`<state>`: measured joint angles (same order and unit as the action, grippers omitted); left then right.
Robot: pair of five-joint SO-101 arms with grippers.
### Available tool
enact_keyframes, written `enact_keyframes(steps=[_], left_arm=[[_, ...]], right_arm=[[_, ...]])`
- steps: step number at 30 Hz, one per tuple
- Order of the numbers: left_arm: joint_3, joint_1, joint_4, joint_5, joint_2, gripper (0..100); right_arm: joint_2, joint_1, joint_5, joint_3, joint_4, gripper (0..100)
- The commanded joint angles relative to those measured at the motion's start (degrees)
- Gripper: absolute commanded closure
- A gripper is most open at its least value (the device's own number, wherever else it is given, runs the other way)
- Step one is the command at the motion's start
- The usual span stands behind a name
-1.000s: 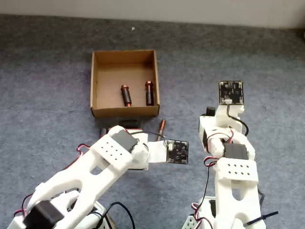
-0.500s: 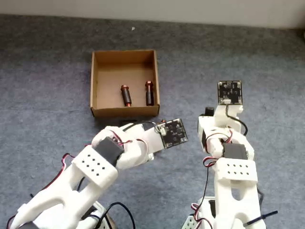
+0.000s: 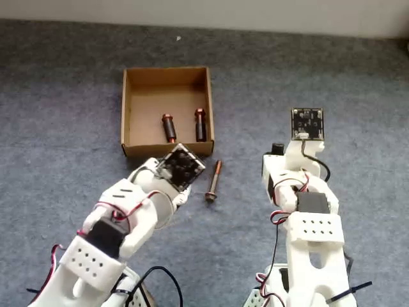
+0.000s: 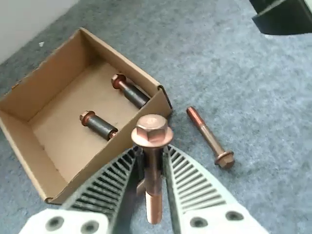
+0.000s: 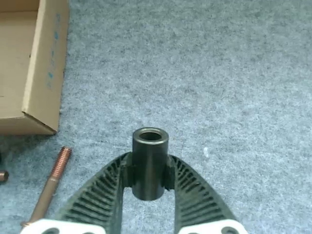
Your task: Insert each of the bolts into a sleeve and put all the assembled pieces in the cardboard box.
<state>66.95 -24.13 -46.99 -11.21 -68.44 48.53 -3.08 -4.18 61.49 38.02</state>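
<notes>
High view: two assembled pieces (image 3: 169, 128) inside the cardboard box (image 3: 137, 151), a loose bolt (image 3: 213, 181) beside it on the grey-carpeted bench (image 3: 64, 96). Left wrist view: left gripper (image 4: 152, 153) clamped on a held bolt (image 4: 152, 131). Right wrist view: right gripper (image 5: 147, 163) clasping a sleeve (image 5: 150, 146). Looks ready for insertion; calls for aligning bolt tip with the bore

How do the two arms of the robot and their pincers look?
The left arm and right arm are white plastic shells with rows of small holes, black motors and red, black and white wires. The left pincer and right pincer have grey ribbed fingers.
</notes>
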Motion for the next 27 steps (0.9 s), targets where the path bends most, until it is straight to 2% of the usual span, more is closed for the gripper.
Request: enact_keyframes(steps=[1, 10, 15, 19, 22, 27], left_arm=[[1.5, 2.9, 1.7, 3.8, -8.4, 99], [5.7, 3.5, 1.7, 5.1, -19.8, 99], [6.0, 3.5, 1.5, 5.3, -24.5, 99], [5.8, 3.6, 1.4, 10.5, -27.5, 99], [5.6, 3.5, 1.8, 12.0, -30.0, 99], [5.6, 3.4, 5.9, 14.2, -34.6, 99]], right_arm=[[2.5, -0.6, 0.6, -0.9, -1.0, 99.4], [21.2, -6.4, 0.4, 6.7, -0.7, 99.4], [23.5, -8.7, 0.7, 8.0, -0.7, 99.4], [23.5, -13.2, 0.6, 8.0, -0.6, 99.4], [23.5, -15.9, 0.9, 8.9, -0.6, 99.4], [23.6, -19.8, 1.0, 9.1, -0.7, 99.4]])
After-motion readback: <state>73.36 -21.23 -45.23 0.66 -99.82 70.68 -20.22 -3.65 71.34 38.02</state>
